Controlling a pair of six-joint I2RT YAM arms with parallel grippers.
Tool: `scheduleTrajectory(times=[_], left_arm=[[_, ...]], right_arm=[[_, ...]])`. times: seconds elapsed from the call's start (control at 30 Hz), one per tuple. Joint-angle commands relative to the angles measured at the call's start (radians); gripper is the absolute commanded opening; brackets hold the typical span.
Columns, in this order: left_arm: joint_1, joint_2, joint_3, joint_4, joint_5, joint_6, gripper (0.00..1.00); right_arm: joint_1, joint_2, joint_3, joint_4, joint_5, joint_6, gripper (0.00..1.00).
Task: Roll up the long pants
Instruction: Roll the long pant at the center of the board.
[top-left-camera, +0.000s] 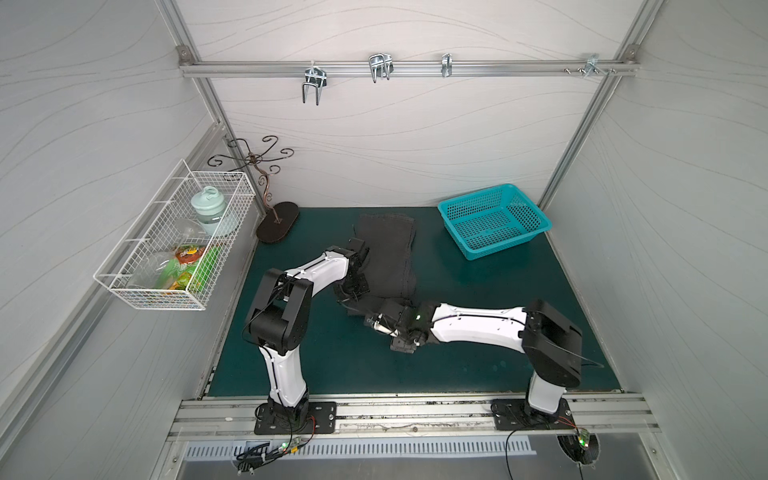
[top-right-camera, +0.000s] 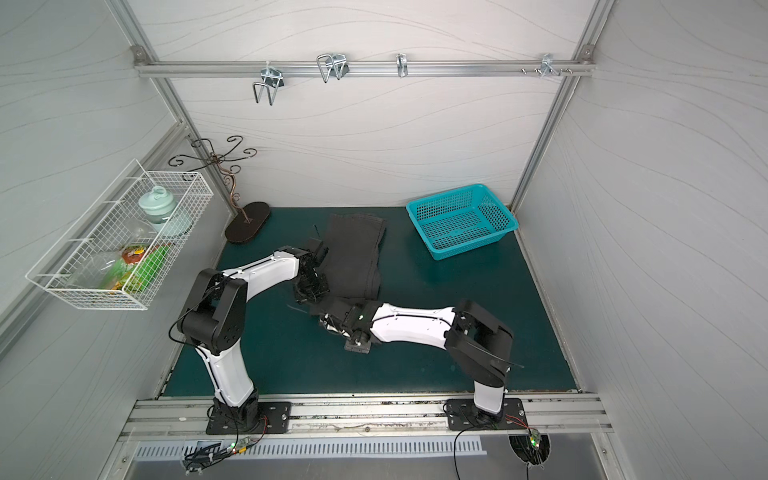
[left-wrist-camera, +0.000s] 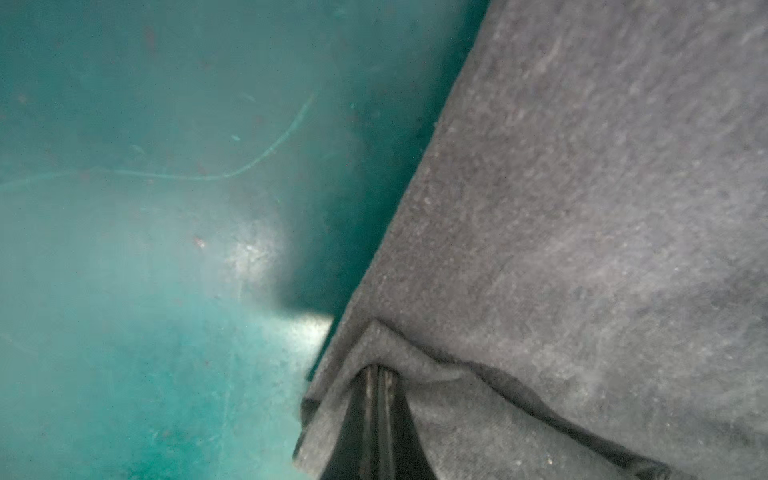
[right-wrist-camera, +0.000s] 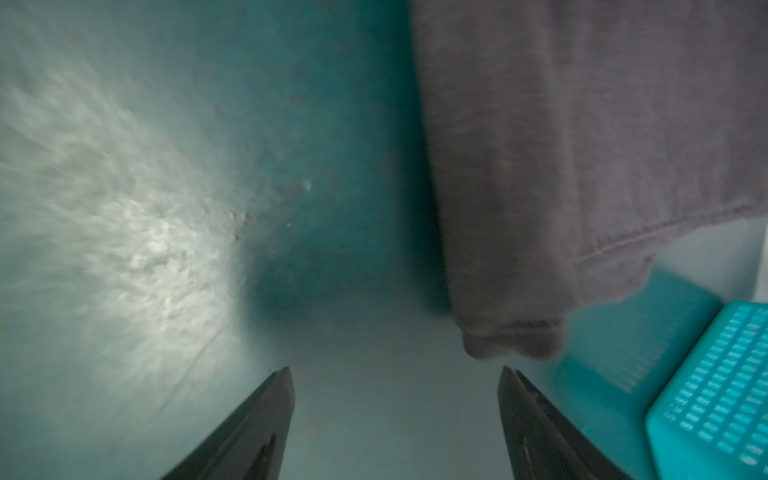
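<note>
Here the left gripper (left-wrist-camera: 377, 374) has its two fingers pressed together on a raised fold of the long pants (left-wrist-camera: 582, 208), pinching the grey cloth at its edge (the fold peaks right over the fingertips in the left wrist view). The right gripper (right-wrist-camera: 397, 374) is spread wide with nothing between its fingers (right-wrist-camera: 266, 415). Only the green mat (right-wrist-camera: 166, 291) shows in the gap, and a hemmed corner of the pants lies just beside one finger, not touching it. In both top views the pants (top-left-camera: 388, 249) lie as a narrow folded strip on the mat, near the teal basket (top-left-camera: 476, 195) but apart from it. Both grippers meet at the strip's end farther from the basket.
</note>
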Motion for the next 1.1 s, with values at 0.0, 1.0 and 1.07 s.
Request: scheduleTrajectory(times=[0.0,1.0,1.07], left_arm=[[0.006,0.045,0.006,0.053,0.001,0.025,0.00],[0.011,0.038,-0.039,0.057,0.035,0.060,0.00],[0.014,0.039,-0.035,0.056,0.037,0.063,0.00]], right_arm=[[0.023,0.015,-0.041,0.100,0.133,-0.102,0.83],[-0.121,0.263,0.015,0.307,0.263,-0.269,0.11],[-0.122,0.264,0.021,0.297,0.257,-0.261,0.00]])
